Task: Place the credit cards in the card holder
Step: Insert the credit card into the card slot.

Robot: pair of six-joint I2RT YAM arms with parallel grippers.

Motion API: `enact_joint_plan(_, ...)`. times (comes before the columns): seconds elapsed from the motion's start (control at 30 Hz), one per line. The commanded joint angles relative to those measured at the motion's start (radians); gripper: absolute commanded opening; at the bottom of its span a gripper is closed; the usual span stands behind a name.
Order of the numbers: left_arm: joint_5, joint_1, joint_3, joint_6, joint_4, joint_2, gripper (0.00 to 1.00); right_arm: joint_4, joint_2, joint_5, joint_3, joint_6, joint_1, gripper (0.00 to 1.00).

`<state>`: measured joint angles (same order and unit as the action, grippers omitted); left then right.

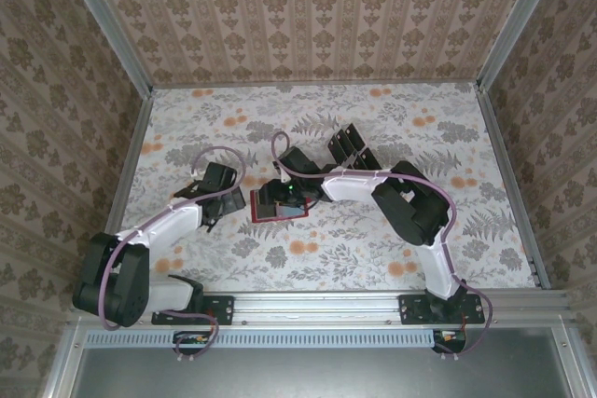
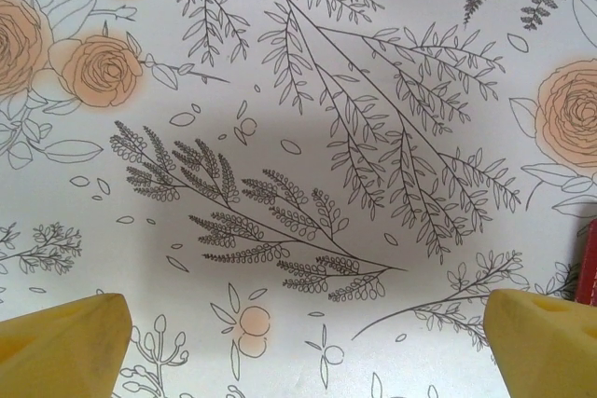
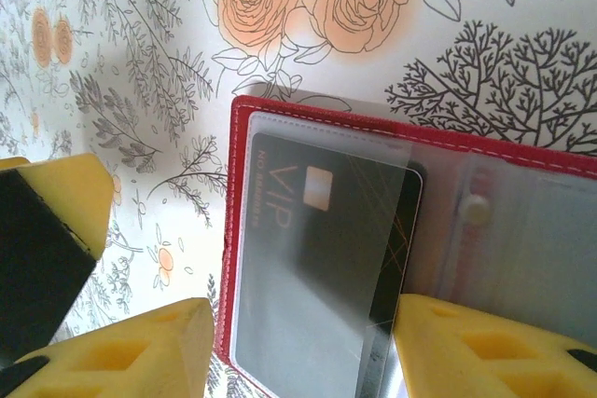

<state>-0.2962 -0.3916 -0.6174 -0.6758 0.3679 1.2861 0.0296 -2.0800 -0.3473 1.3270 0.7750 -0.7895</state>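
the red card holder lay opened flat on the floral tablecloth, with a black vip credit card seated inside one clear sleeve. the right gripper stood over it with jaws parted and nothing gripped, one yellow fingertip just off the holder's edge. the left gripper hung wide open above bare cloth.

table: floral | on it: red card holder, open, ctr | behind: dark items, prob. upright
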Motion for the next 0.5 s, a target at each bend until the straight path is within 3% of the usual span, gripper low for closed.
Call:
enact_joint_plan(0.0,0.028,0.005,-0.013,0.023,0.023,-0.019,1.00,0.007,0.045,0.022,-0.030,0.024,0.004,0.55)
enact_joint_plan(0.27,0.066,0.002,0.019,0.006,-0.012,-0.005,1.00,0.031,0.105,0.046,-0.055,0.001,0.000,0.53)
enact_joint_plan(0.47,0.075,-0.012,0.024,-0.001,-0.022,0.004,1.00,0.030,0.102,0.051,-0.075,0.004,-0.007,0.45)
